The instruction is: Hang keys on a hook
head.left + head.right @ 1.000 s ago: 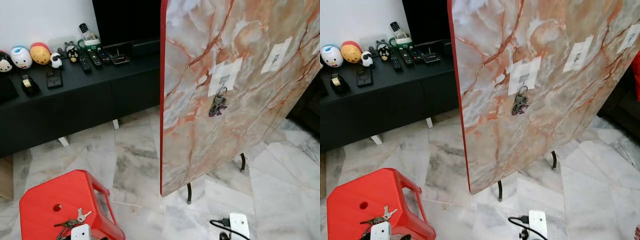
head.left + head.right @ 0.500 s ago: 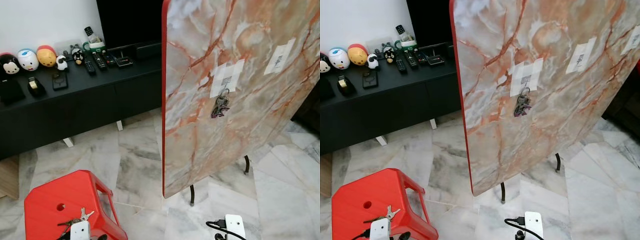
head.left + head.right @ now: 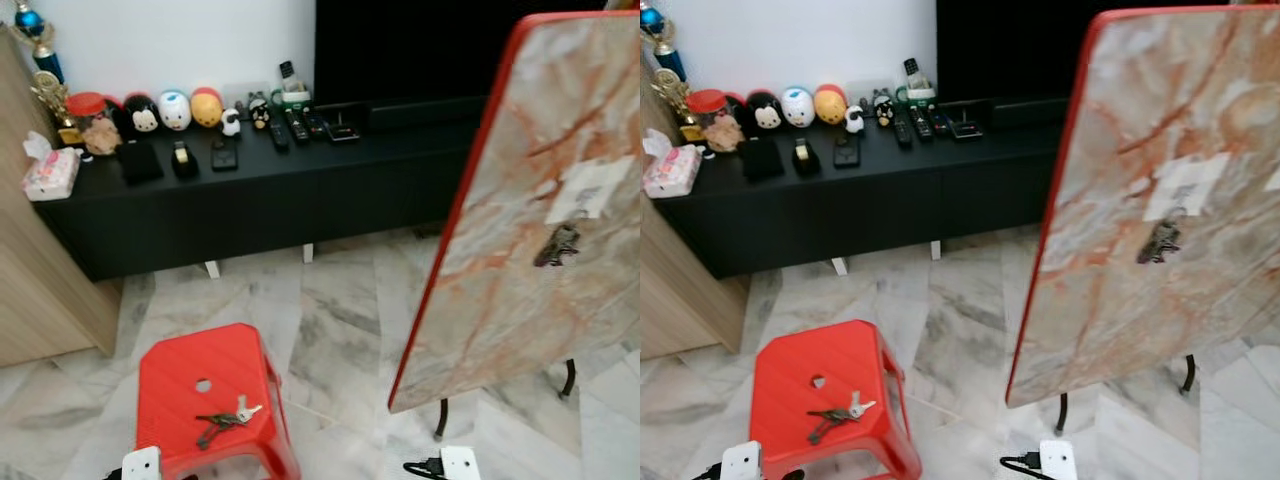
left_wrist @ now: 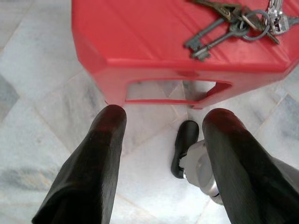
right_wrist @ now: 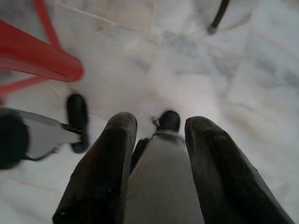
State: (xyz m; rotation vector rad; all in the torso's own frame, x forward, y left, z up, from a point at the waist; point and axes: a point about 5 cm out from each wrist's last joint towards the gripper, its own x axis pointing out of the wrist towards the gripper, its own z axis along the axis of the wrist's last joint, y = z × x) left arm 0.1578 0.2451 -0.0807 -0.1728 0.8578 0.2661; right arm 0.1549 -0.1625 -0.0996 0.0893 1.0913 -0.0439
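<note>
The keys (image 3: 225,419) lie flat on the top of the red stool (image 3: 190,375), a loose bunch on a ring, near its front edge and beside the round hole. Our left gripper (image 4: 161,140) hangs low in front of the stool, fingers spread wide and empty, just above the level of the seat. Our right gripper (image 5: 156,135) points at the marble floor, also parted and holding nothing.

We judge the main risk to be the pick-up: the keys lie thin against slick plastic, so long fingers may skate over them or nudge the bunch off the edge. The ring could also catch on one finger only and swing free. The marbled board (image 3: 530,200) stands tilted on thin legs, and one hook there already carries a bunch of keys (image 3: 557,243), so we could bump the board or aim for the taken hook.

Against the earlier pictures, our view has swung left and pulled back: the board now sits at the right, the stool shows whole, and a wooden cabinet (image 3: 40,280) has come into view.
</note>
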